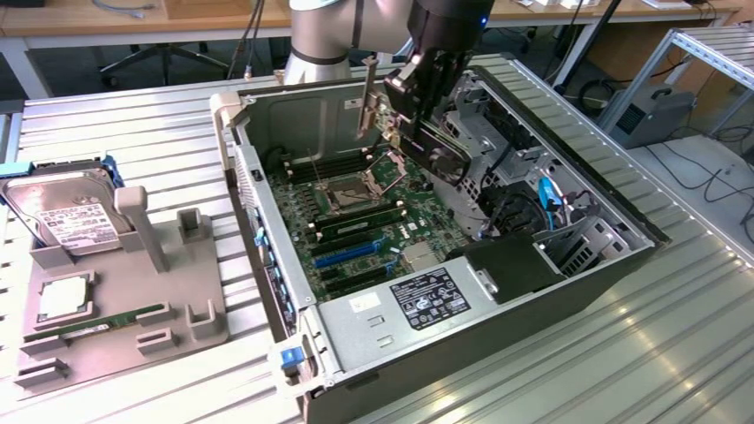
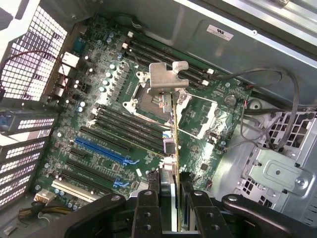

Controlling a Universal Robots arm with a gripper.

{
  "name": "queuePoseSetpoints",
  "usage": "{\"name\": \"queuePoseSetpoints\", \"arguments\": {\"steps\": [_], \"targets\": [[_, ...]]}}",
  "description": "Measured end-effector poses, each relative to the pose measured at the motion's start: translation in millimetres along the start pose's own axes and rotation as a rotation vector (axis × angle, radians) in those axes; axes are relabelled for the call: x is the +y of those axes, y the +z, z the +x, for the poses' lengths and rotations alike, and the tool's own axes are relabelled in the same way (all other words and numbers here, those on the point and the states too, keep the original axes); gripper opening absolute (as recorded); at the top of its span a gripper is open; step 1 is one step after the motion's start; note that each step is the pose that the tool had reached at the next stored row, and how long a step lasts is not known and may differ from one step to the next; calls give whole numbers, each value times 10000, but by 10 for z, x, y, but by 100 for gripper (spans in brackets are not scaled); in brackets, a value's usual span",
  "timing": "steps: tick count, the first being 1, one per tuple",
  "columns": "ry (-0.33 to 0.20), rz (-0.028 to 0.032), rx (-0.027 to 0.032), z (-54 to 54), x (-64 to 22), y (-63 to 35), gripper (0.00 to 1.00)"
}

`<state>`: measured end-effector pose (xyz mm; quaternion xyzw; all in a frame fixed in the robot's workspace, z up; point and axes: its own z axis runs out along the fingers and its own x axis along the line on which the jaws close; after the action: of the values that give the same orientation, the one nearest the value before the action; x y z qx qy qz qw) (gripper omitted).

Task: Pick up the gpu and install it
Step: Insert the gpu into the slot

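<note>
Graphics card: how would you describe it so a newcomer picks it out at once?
Start at the open computer case in the middle of the exterior view. Above its motherboard, the gripper holds the graphics card on edge. Unlike the parts on the grey tray, it hangs upright, with a long silver bracket.
</note>
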<state>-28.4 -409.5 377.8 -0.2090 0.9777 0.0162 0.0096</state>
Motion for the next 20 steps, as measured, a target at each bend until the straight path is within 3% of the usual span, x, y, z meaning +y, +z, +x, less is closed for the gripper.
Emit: {"name": "queuePoseSetpoints", "arguments": {"steps": [16,20], "targets": [[-409,-10,11,0,0,0,27],[-867,-22,24,0,0,0,27]]}}
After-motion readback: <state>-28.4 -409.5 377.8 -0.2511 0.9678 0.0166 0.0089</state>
